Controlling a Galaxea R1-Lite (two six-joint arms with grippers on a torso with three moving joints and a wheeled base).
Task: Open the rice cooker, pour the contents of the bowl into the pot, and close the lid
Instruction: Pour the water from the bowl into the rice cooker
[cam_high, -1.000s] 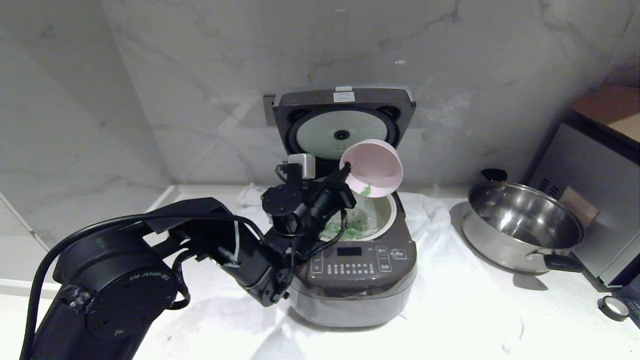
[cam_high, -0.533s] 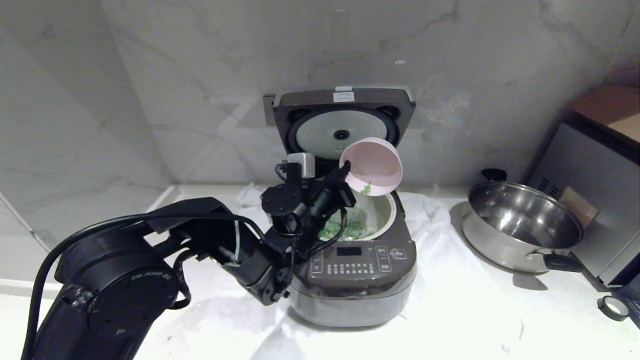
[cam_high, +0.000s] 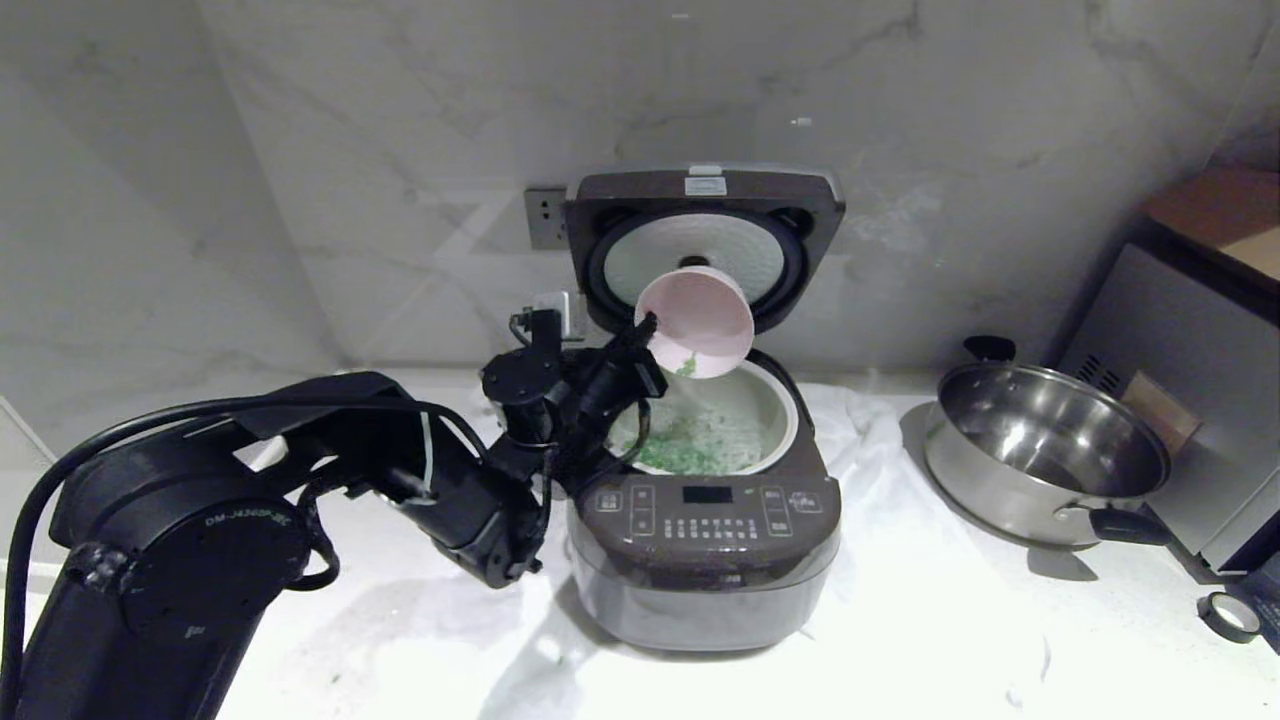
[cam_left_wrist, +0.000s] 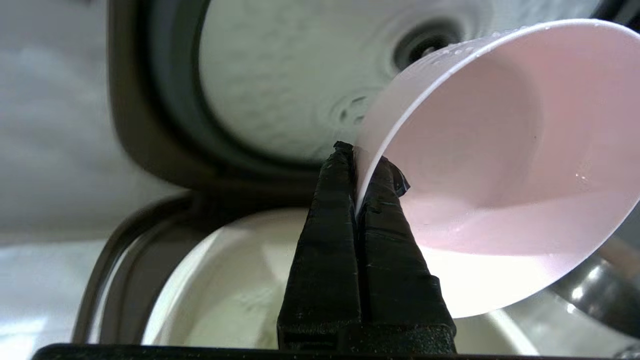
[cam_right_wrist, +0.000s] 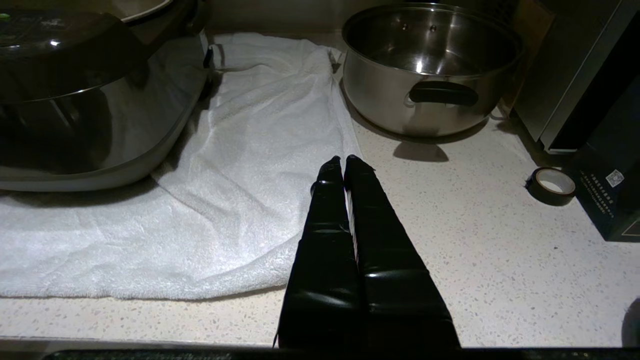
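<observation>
marble counter (cam_high: 900, 620), left gripper (cam_high: 648, 322) clamping tipped bowl (cam_high: 697, 322) over pot (cam_high: 775, 420), right gripper (cam_right_wrist: 345, 162) closed

Light falls from above and in front of me, washing the counter (cam_high: 950, 620) by my left arm nearly white. The steel pan (cam_high: 1045, 455) throws back bright glints, and a soft shadow lies under the rice cooker (cam_high: 705, 540). From my left gripper (cam_left_wrist: 357, 150) the view is blurred: the fingers (cam_left_wrist: 330, 240) are near-black, the bowl (cam_left_wrist: 500, 165) glares pale, the lid (cam_left_wrist: 150, 125) behind is soft. My right gripper (cam_right_wrist: 344, 162) sits in dimmer, warmer light, its glossy fingers (cam_right_wrist: 380, 235) catching highlights.
</observation>
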